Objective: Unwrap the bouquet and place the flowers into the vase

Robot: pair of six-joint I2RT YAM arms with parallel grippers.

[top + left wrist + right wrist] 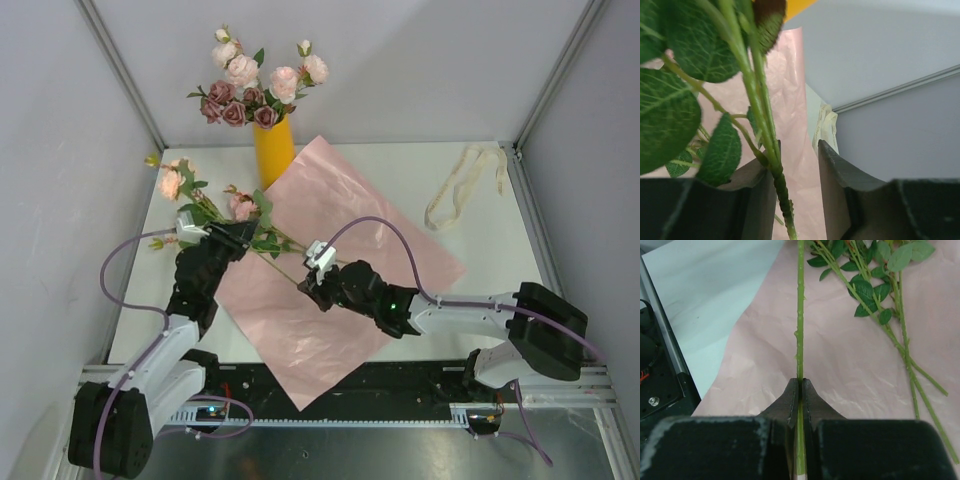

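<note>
White table [400,170] enclosed by plain pale grey walls [420,60]; aluminium corner posts [122,75]; even, diffuse lighting.

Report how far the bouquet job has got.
Done: paper spread flat, ribbon aside, several roses standing in the vase. In hand: right hand shut on one stem; left hand open around other stems. Left: the loose roses on the table.

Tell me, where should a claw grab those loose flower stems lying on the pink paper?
Probably on the bare lower stems, below the leaves, coming straight down from above and closing across them. They lie flat on the pink paper, so a side approach would likely scrape the sheet, and the leafless stretch is thin and clear to pinch.
</note>
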